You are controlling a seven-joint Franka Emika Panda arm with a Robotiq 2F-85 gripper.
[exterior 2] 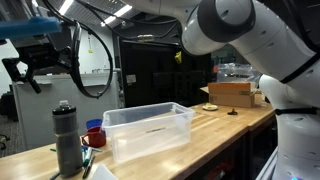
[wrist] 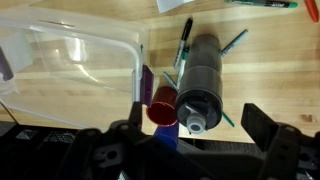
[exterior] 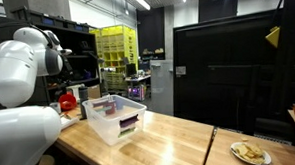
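Observation:
In the wrist view my gripper [wrist: 196, 122] stands open high above the wooden table [wrist: 270, 60], nothing between its fingers [wrist: 262, 128]. Straight below it a dark grey bottle [wrist: 200, 75] stands upright with its spout cap toward me. A red cup [wrist: 163, 104] stands against the bottle's left side, with something blue just under it. In an exterior view the same bottle [exterior 2: 67, 138] stands at the table's near end, the red cup [exterior 2: 95, 137] beside it, and the gripper [exterior 2: 30, 65] hangs well above them.
A clear plastic bin [wrist: 60, 60] [exterior 2: 150, 130] [exterior: 114, 119] sits next to the bottle and cup. Green pens [wrist: 185, 45] lie on the table behind the bottle. A cardboard box [exterior 2: 232, 93] and a plate of food [exterior: 251, 153] are at the far end.

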